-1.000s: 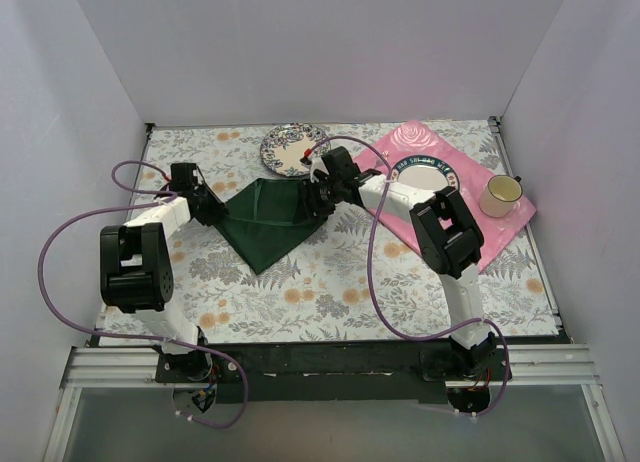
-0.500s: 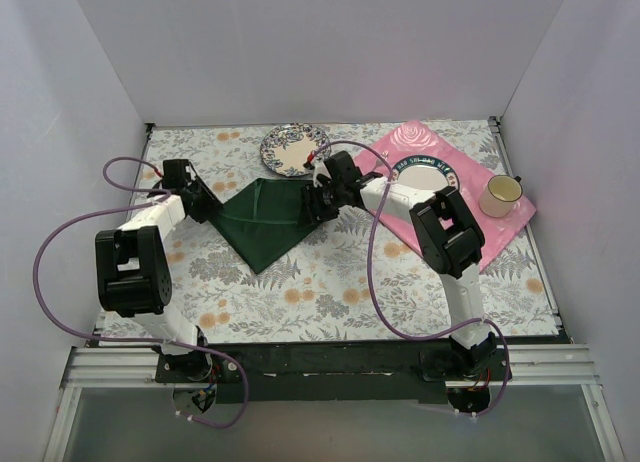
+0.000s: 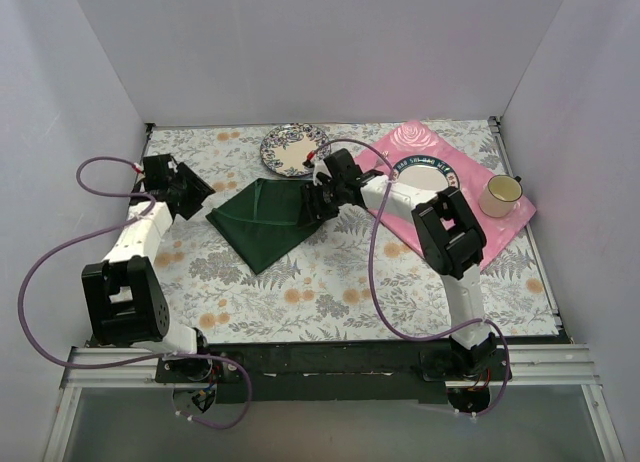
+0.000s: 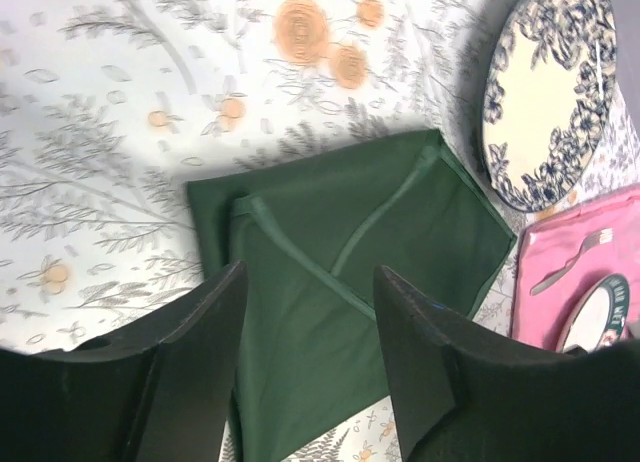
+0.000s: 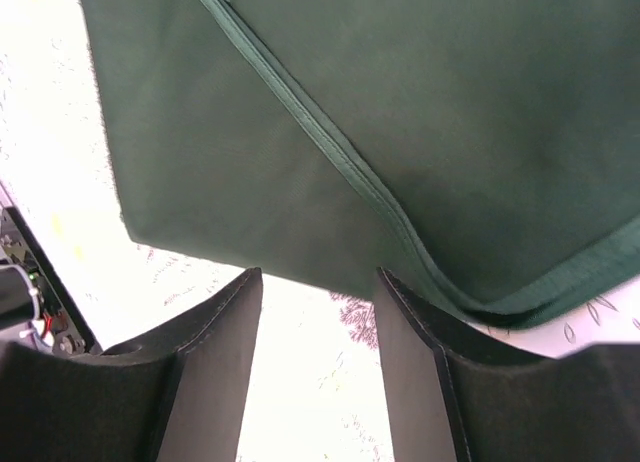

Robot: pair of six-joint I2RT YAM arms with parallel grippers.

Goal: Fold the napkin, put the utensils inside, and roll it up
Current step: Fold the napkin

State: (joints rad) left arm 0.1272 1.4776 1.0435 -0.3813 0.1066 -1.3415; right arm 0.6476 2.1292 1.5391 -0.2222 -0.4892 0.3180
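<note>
The dark green napkin lies folded flat on the flowered tablecloth, one flap laid over the other. My left gripper hovers just off its left corner, open, with only cloth showing beneath the fingers. My right gripper stands at the napkin's right edge, open, with bare tablecloth between its fingers and the hemmed edge just past the tips. A fork can be made out in the left wrist view.
A blue-patterned plate sits behind the napkin. To the right lies a pink rose placemat bearing a second plate, a silver fork and a cream mug. White walls close in three sides.
My left gripper has opened, let go of the napkin's left corner and drawn back to the left and rear. The right gripper has barely moved.
</note>
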